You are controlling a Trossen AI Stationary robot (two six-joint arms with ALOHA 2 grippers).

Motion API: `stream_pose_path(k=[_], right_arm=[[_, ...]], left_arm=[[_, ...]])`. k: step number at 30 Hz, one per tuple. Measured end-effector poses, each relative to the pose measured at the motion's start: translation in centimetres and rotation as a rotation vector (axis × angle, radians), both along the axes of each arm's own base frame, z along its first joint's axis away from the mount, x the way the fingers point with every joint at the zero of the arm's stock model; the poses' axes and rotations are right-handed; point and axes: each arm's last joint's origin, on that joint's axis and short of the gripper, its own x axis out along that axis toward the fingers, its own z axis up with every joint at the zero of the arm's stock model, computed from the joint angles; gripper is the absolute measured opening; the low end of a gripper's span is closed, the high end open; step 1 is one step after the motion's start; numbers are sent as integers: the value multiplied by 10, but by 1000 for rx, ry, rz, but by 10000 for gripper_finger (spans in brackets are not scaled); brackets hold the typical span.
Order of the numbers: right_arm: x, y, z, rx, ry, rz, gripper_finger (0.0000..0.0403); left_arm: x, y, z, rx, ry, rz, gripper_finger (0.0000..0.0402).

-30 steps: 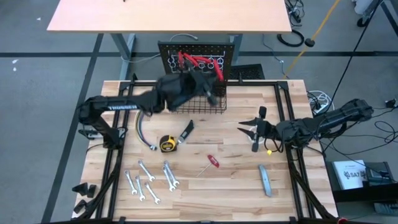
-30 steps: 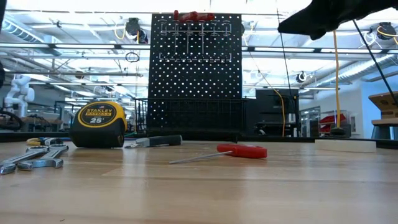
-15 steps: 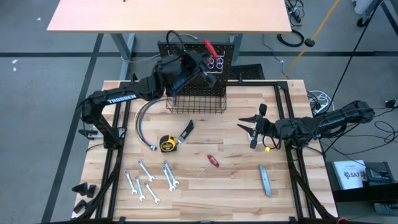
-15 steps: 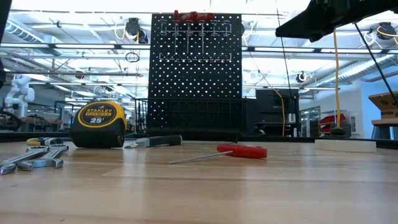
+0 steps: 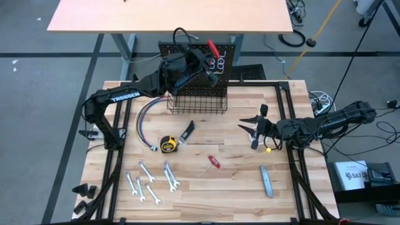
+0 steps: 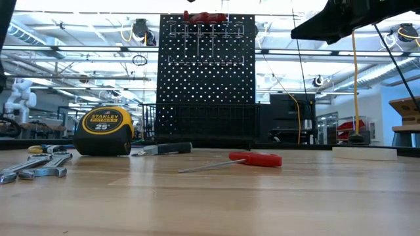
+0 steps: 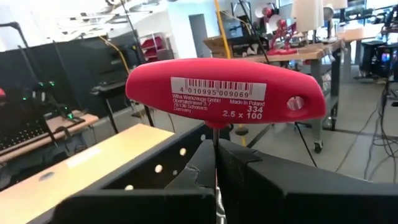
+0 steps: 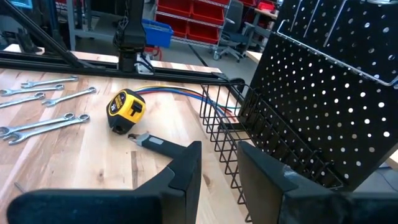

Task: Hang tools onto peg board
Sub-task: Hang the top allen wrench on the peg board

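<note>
High view: left gripper (image 5: 203, 53) clamps the red T-handled hex key (image 7: 225, 92) by its shaft above the black perforated peg board (image 5: 226, 51), handle upward for hanging; right gripper (image 5: 251, 130) waits mid-table, parted, empty.

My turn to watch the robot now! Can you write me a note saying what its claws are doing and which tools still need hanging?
Left claw: shut on a red T-handle key, held up at the top of the peg board.
Right claw: holds nothing, waiting well above the table's right side.
Done: some red-handled tools already sit at the board's top.
Left on the table: tape measure, black-handled knife, small red T-handle key, silver wrenches, grey bar.
Next, probably: seat the key, then fetch another tool.
</note>
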Motion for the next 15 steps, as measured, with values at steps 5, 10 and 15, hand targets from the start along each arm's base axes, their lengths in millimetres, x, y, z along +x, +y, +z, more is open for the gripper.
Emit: stream_pose_path(k=[5,10,15], right_arm=[[0,0,0,-1,5,0,94],[0,0,0,-1,4,0,94],[0,0,0,3,3,0,94]], left_arm=[[0,2,-3,-18,22,5,0],[0,11,-8,-81,-7,28,0],[1,18,-14,-90,16,43,0]])
